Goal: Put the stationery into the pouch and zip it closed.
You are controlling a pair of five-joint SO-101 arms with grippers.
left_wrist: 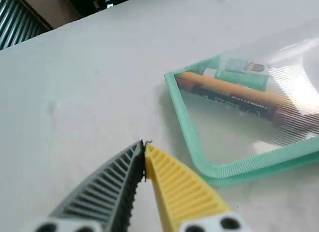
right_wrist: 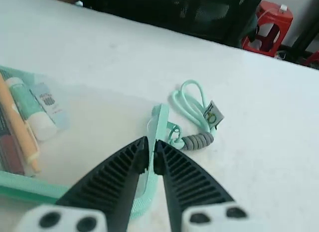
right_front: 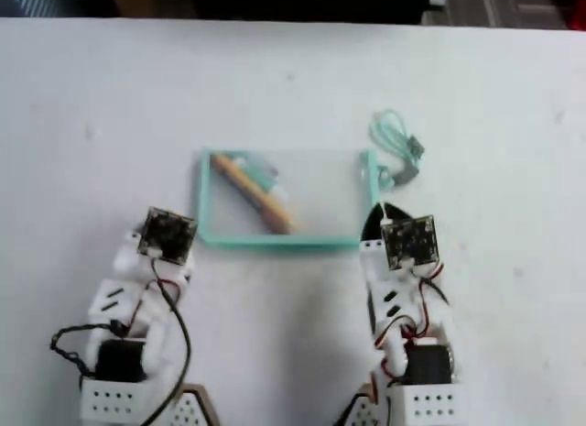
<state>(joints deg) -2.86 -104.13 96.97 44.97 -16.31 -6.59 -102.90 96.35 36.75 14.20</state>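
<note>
We see the pouch (right_front: 275, 244) lying flat near the middle of the white table (right_front: 293, 78), a clear sleeve with a teal border. The stationery lies inside it, toward its 9 o'clock end. An orange marker (right_front: 256, 195) runs slantwise from the 10 o'clock corner toward 6 o'clock. Two small teal-and-white tubes (right_front: 261, 174) lie just beside the marker on its 12 o'clock side.

From the pouch's 3 o'clock end a teal cord (right_front: 394, 137) loops out toward 1 o'clock. A grey coiled sleeve (right_front: 406, 174) sits on it near the pouch.

The left arm (right_front: 137, 298) stands at 7 o'clock of the pouch. In its wrist view we find the left gripper (left_wrist: 144, 147) with its grey and yellow fingers pressed together, tips meeting on nothing. It sits over bare table, near the pouch's rounded corner (left_wrist: 187, 137) but apart from it.

The right arm (right_front: 407, 298) stands at 5 o'clock of the pouch. The right gripper (right_wrist: 152, 148) has its black fingers drawn together, a thin slit left between them. It sits right over the pouch's end border (right_wrist: 158, 115), just beside the grey sleeve (right_wrist: 198, 140). We cannot tell whether the tips nip that border or merely hover above it.
</note>
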